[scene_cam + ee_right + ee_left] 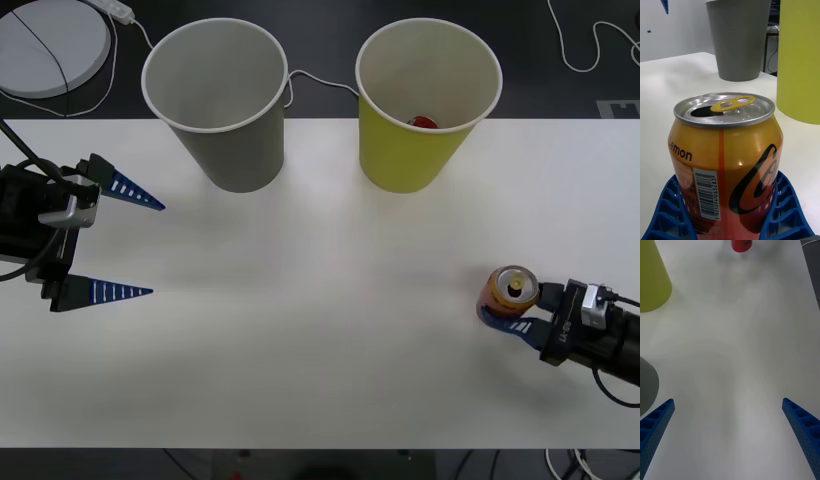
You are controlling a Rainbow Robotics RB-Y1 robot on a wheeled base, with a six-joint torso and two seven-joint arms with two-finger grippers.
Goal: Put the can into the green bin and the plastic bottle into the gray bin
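I read this as a lab or test room: I'm working over a plain white desk [320, 350] on a dark floor, with loose white cables [590, 45] trailing past the far edge, a white power strip [115, 10] and a round white disc [50, 45] beyond the far left corner.

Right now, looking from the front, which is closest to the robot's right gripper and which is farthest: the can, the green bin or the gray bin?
1. The can: between the right gripper's fingers, at the table's right.
2. The green bin: standing at the table's back edge, right of middle.
3. The gray bin: back edge, left of middle, farthest.
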